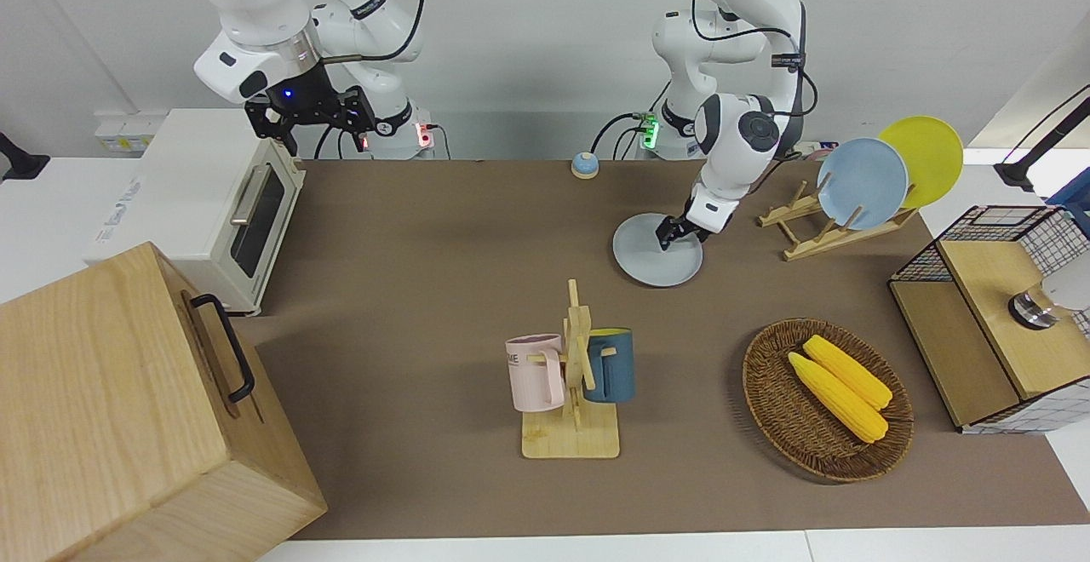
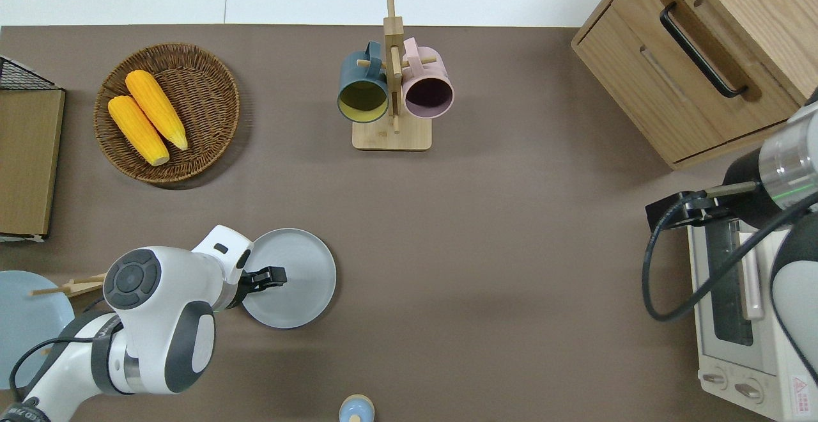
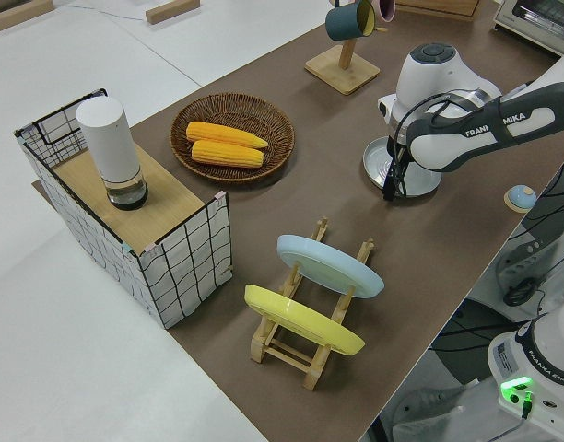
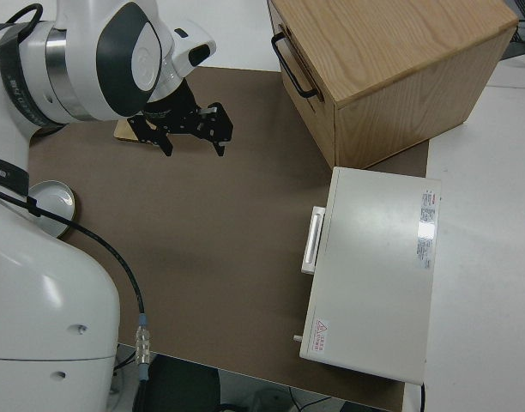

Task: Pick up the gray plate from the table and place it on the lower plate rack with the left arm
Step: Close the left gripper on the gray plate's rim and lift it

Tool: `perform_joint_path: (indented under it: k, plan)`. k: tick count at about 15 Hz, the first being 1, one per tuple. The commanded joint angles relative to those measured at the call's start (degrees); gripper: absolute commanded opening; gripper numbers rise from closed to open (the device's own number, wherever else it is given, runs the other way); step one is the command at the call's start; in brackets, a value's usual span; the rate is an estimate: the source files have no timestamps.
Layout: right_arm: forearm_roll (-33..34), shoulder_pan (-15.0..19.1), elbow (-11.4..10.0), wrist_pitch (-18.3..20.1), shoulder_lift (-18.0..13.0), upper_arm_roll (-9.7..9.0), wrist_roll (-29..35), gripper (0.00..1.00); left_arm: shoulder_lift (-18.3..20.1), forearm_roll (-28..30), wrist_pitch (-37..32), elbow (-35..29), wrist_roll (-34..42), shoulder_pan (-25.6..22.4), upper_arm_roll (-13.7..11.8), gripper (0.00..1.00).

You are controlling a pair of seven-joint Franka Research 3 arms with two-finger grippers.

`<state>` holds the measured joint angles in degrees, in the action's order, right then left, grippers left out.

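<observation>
Left gripper [image 1: 671, 237] low over the gray plate [image 1: 657, 252], fingers wide open.
Three plates: gray flat on table, blue [image 1: 862, 182] and yellow [image 1: 924, 158] in the rack [image 1: 813, 234]; arm reads "FRANKA EMIKA".

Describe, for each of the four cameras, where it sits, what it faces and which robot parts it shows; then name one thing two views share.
Front view: across the table, facing both arms; left end effector at the gray plate.
Overhead view: straight down; left arm on the plate, right arm at the edge.
Left side view: raised at the left arm's end, over the lower plate rack.
Right side view: beside the right arm, its open end effector over bare table.
Shared: front and overhead both show the mug stand.
</observation>
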<state>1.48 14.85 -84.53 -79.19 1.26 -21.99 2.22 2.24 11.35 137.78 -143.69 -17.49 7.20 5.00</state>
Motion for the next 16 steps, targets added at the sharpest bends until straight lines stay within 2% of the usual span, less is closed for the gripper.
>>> perform_joint_path:
  k: [1, 2, 3, 5, 16]
  plan:
    - [0.3, 1.3, 0.4, 0.6, -0.1, -1.21, 0.7, 0.983, -0.1, 0.5, 0.8, -0.4, -0.7, 0.4, -0.2, 0.38]
    - [0.3, 1.3, 0.4, 0.7, -0.1, -1.21, 0.7, 0.983, -0.1, 0.5, 0.5, -0.4, -0.6, 0.4, -0.2, 0.17]
    - [0.3, 1.3, 0.4, 0.6, -0.1, -1.21, 0.7, 0.983, -0.1, 0.5, 0.3, -0.4, -0.6, 0.4, -0.2, 0.14]
    - [0.3, 1.3, 0.4, 0.7, -0.1, -1.13, 0.7, 0.983, -0.1, 0.5, 0.2, -0.4, -0.6, 0.4, -0.2, 0.00]
    - [0.3, 1.3, 0.4, 0.6, -0.1, -1.21, 0.7, 0.983, -0.1, 0.0, 0.2, -0.3, -0.5, 0.4, -0.2, 0.00]
